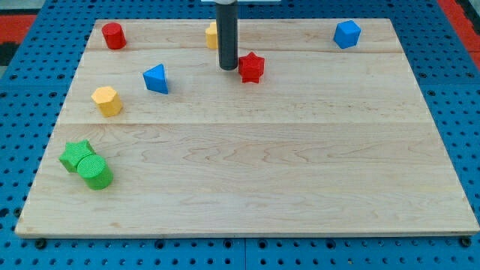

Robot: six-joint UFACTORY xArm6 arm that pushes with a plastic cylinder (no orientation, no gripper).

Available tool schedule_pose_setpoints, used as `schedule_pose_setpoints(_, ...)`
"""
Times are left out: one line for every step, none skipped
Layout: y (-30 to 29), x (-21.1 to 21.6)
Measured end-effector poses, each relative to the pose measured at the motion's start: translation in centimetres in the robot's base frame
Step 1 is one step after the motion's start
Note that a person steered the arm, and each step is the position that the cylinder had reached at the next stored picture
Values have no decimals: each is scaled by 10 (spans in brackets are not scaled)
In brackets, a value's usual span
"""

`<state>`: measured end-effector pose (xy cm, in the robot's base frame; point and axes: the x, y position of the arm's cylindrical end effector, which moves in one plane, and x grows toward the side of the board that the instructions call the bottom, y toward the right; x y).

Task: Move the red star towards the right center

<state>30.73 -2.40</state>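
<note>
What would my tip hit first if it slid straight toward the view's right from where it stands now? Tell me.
My tip sits just to the view's left of the red star, so the star is met first, almost at once. Beyond it that line looks free to the board's right edge; the blue block lies nearer the view's top.

A pale wooden table [247,180], made of planks with the grain running across the view, fills most of the frame. Around it on every side lies a blue pegboard surface [465,112] dotted with regular holes. Red patches [22,26] show at the view's top corners. The light is even and soft.
</note>
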Motion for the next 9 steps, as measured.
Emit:
schedule_pose_setpoints(45, 22)
schedule_pose_setpoints(132, 56)
schedule_pose_setpoints(158, 64)
schedule_pose_setpoints(127, 23)
schedule_pose_setpoints(203, 42)
schedule_pose_setpoints(227, 54)
schedule_pose_setpoints(230, 54)
schedule_pose_setpoints(231, 43)
schedule_pose_setpoints(232, 27)
